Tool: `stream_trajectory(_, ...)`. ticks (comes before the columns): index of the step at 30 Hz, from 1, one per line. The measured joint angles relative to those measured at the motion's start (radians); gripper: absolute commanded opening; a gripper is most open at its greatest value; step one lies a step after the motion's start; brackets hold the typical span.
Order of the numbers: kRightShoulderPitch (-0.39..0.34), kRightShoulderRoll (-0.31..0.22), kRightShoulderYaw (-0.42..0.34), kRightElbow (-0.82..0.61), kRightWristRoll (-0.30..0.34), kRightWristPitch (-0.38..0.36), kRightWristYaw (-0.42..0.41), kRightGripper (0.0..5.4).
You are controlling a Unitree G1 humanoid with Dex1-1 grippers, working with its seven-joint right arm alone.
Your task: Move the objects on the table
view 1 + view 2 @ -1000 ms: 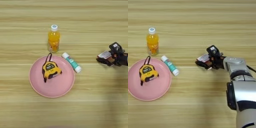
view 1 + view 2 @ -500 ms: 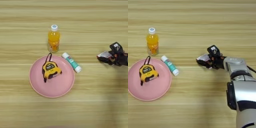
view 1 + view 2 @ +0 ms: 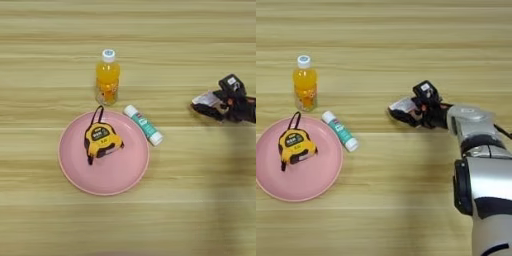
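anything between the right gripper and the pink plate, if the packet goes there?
The right gripper is at the packet, right of the plate. The glue stick lies on the table at the plate's upper right rim, close to a straight line leftward. The juice bottle stands behind the plate, off that line. Nothing else visible intervenes.

Light yellowish wood grain with horizontal plank lines is shown on the table (image 3: 128, 215). At lower left, a pink plate (image 3: 125, 175) is seen under a yellow-black tape measure (image 3: 101, 141) with black strap. An orange bottle (image 3: 107, 78) is white-capped; the glue stick (image 3: 143, 125) is teal-white. At right, black fingers (image 3: 406, 117) and a silver forearm (image 3: 471, 122) are shown.
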Motion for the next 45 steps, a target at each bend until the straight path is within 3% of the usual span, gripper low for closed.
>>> stream_trajectory(7, -0.021, 0.008, 0.011, -0.106, 0.021, -0.047, 0.112, 3.94)
stream_trajectory(13, 0.045, 0.066, 0.057, -0.352, 0.066, -0.057, 0.243, 3.94)
stream_trajectory(18, 0.196, 0.106, 0.112, -0.627, 0.091, 0.026, 0.33, 3.94)
stream_trajectory(22, 0.27, 0.125, 0.152, -0.804, 0.108, 0.089, 0.365, 3.94)
stream_trajectory(31, 0.306, 0.124, 0.229, -1.167, 0.142, 0.22, 0.401, 3.94)
stream_trajectory(39, 0.307, 0.119, 0.315, -1.211, 0.148, 0.268, 0.423, 3.94)
stream_trajectory(45, 0.306, 0.111, 0.352, -1.164, 0.142, 0.272, 0.431, 3.94)
